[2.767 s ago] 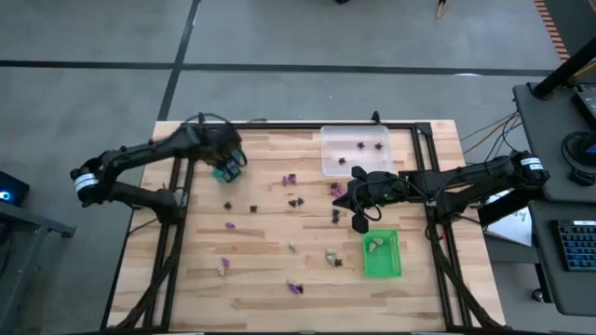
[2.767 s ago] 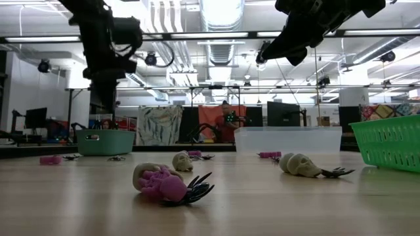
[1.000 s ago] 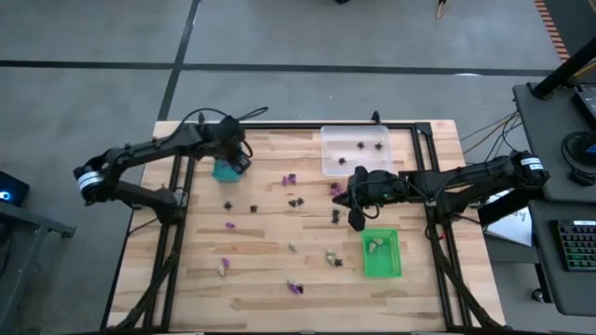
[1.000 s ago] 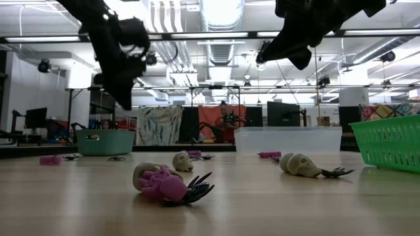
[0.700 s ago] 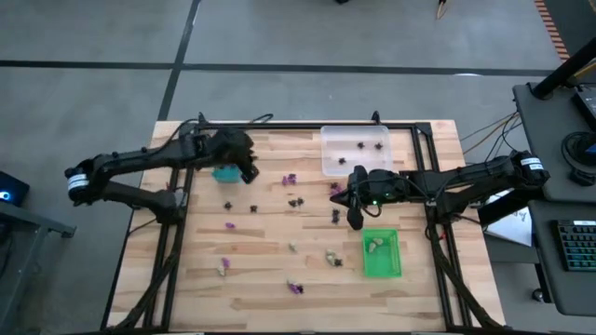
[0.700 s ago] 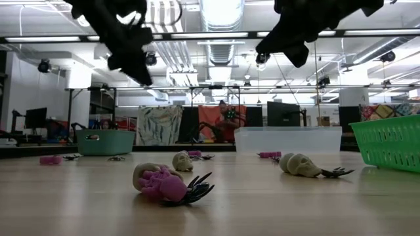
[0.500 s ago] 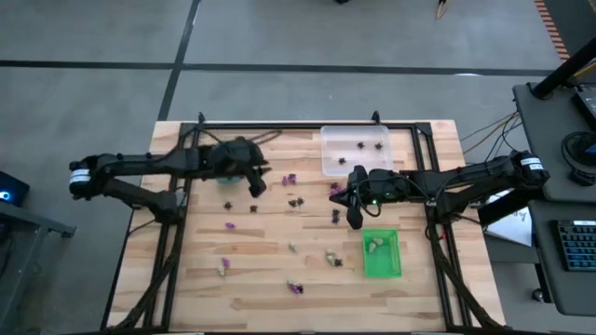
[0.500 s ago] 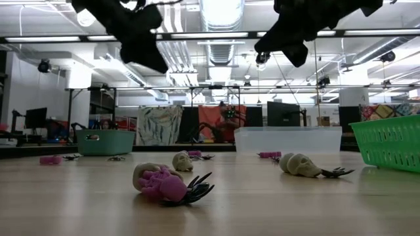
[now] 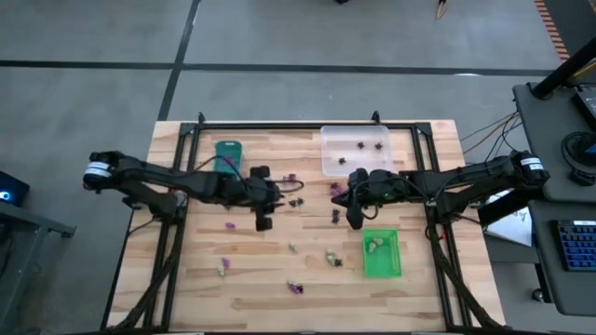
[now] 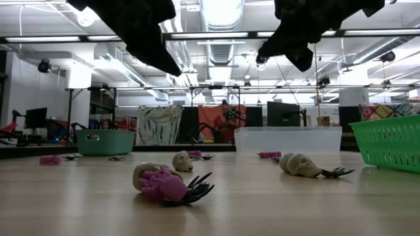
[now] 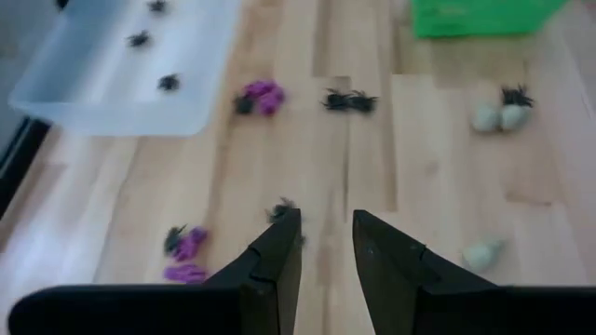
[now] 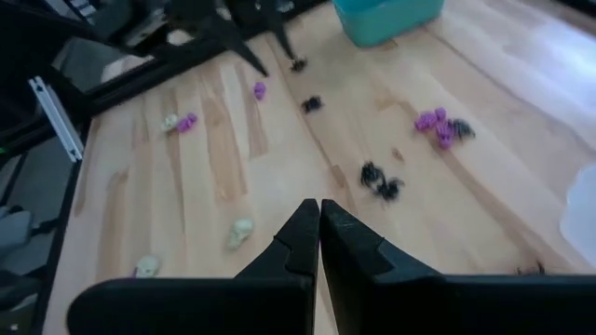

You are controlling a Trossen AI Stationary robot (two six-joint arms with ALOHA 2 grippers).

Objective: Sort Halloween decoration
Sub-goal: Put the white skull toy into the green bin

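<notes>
Trinkets lie scattered across the surface; left end effector hovers narrowly parted, empty; right end effector, at its 3 o'clock, pinched closed, empty.

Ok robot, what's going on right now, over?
Left gripper open, empty, mid-table. Right gripper shut, empty, beside green tray. Trinkets scattered on table. Nothing blocking.
</notes>
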